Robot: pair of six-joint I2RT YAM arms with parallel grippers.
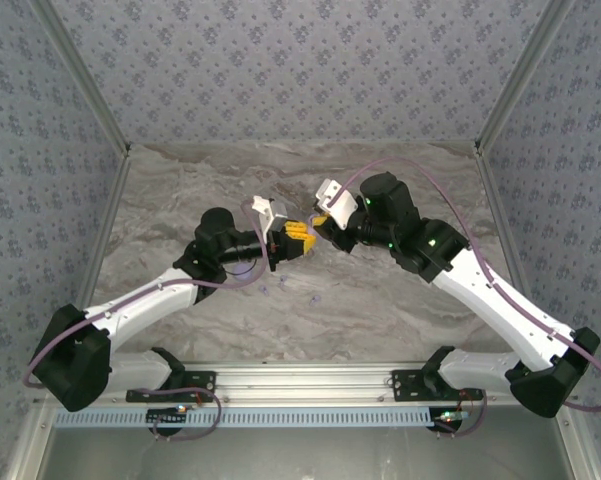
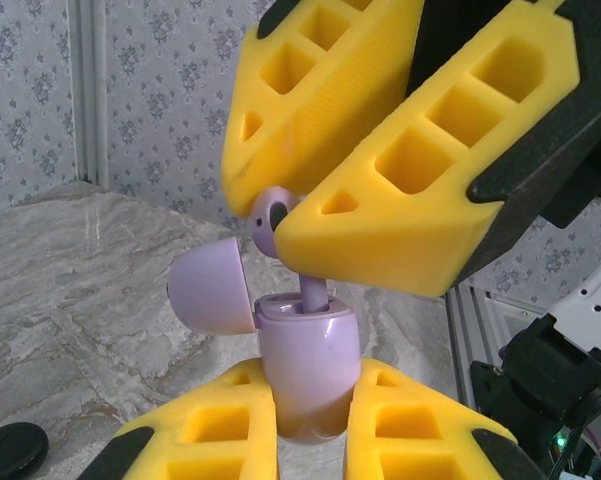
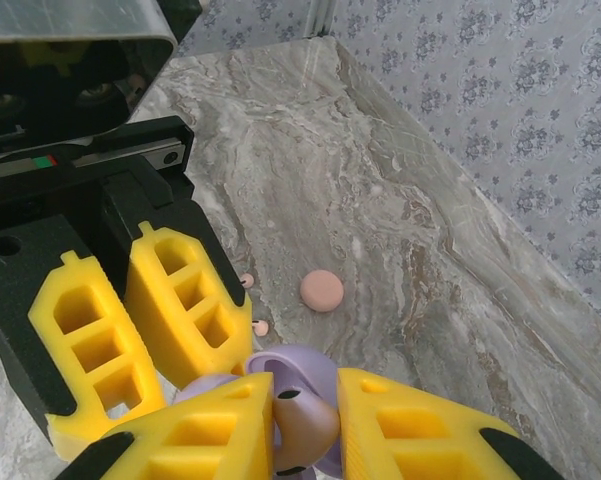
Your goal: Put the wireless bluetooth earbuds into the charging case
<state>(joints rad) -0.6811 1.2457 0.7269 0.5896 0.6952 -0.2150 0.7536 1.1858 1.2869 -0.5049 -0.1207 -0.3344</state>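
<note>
My left gripper is shut on a lilac charging case, held upright with its rounded lid hinged open to the left. From above, my right gripper is shut on a lilac earbud; the bud's stem reaches down into the case's slot. In the right wrist view the bud sits pinched in the right gripper, over the open lid. Seen from the top, the two grippers meet at mid-table, left and right. Two pink earbuds lie on the table.
A round pink disc lies on the marble table beyond the grippers. A black disc rests on the table low at the left. Patterned walls enclose the table on three sides, and a metal rail runs along the near edge.
</note>
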